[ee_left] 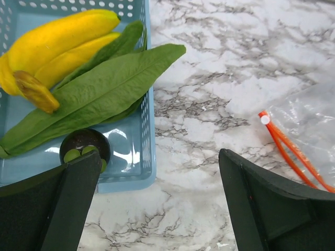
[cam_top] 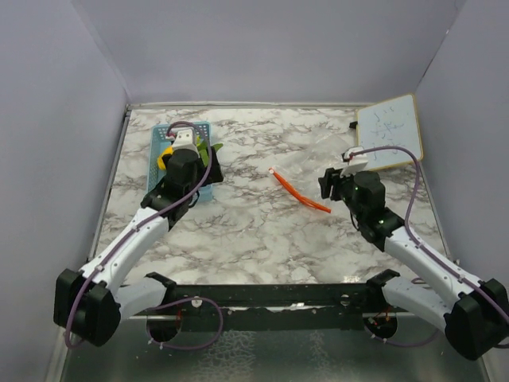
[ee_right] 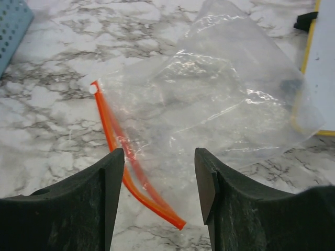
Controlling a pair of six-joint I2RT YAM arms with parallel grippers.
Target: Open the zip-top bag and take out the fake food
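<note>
1. left gripper (ee_left: 159, 159): jaws spread wide, nothing in them, hanging over the near corner of the blue basket (ee_left: 148, 130)
2. fake food (ee_left: 99, 89) all in the basket: green leaf, yellow piece (ee_left: 52, 42), dark round piece (ee_left: 84, 142) just beside the left finger
3. zip-top bag (ee_right: 225, 99) lies flat on the marble table (ee_right: 47, 130), well apart from the basket, with its orange zip strip (ee_right: 111, 128) on the basket side
4. right gripper (ee_right: 158, 157): jaws partly apart over the zip strip, not clamped on it
</note>
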